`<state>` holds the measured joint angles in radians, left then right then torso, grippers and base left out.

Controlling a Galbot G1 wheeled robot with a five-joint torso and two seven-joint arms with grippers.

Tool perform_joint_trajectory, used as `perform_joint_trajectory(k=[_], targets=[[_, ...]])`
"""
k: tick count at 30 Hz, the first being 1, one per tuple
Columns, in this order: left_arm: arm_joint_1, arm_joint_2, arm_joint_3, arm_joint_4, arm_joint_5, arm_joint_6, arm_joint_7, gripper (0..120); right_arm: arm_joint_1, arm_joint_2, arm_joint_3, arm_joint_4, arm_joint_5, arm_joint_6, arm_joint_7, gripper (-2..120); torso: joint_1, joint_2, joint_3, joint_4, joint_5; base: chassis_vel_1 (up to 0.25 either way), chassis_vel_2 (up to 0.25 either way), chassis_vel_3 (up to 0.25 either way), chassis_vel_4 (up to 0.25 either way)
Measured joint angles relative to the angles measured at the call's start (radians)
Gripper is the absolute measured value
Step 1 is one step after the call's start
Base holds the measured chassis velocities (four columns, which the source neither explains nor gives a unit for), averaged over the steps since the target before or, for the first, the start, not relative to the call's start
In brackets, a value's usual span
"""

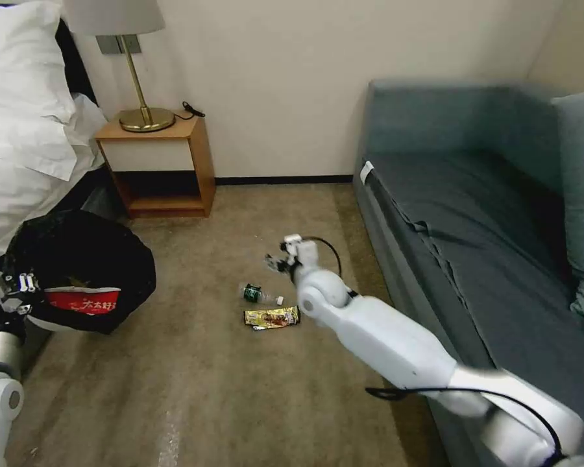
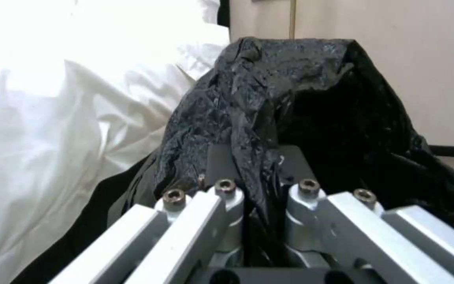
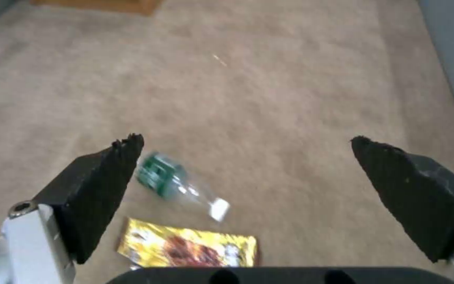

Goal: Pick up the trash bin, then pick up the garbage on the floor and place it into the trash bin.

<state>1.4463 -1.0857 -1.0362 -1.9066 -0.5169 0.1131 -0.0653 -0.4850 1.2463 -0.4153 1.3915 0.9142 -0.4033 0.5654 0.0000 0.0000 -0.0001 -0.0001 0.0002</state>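
Gripping the black-lined white round plastic trash bin (image 1: 78, 279) with our left hand (image 2: 261, 189), we held our right hand (image 3: 248, 173) open above the small clear green-labelled bottle (image 3: 177, 185), just beside the shiny gold wrapper (image 3: 187, 246).

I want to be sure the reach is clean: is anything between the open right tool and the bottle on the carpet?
Nothing visible is. The right tool hangs open above bare carpet, with the bottle lying near one of its fingers and the gold wrapper beside the bottle, not on it.
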Motion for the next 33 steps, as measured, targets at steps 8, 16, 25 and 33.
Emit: perform_joint_trajectory(k=[8,16,25,33], targets=[[0.003,-0.008,0.0,-0.002,0.003,-0.004,0.001,5,-0.084,-0.01,0.081,-0.028,-0.089,0.042,-0.067,100,0.0,0.0,0.0,0.0002,-0.0001,0.0,0.0,0.0,0.0],[0.019,-0.031,0.022,-0.015,0.025,-0.015,0.001,5,-0.144,-0.009,0.127,-0.028,-0.16,0.069,-0.1,100,0.0,0.0,0.0,0.0002,-0.0001,-0.005,0.004,0.006,-0.005],[0.029,-0.037,0.006,-0.038,0.025,-0.015,0.0,5,-0.19,-0.015,0.136,-0.022,-0.217,0.086,-0.12,100,0.0,0.0,0.0,0.0,-0.0001,-0.079,0.072,0.067,-0.081],[0.041,-0.041,-0.007,-0.041,0.02,-0.013,-0.001,5,-0.202,-0.013,0.125,-0.022,-0.231,0.1,-0.126,100,0.0,0.0,0.0,0.0002,-0.0003,-0.047,0.05,0.046,-0.05]])
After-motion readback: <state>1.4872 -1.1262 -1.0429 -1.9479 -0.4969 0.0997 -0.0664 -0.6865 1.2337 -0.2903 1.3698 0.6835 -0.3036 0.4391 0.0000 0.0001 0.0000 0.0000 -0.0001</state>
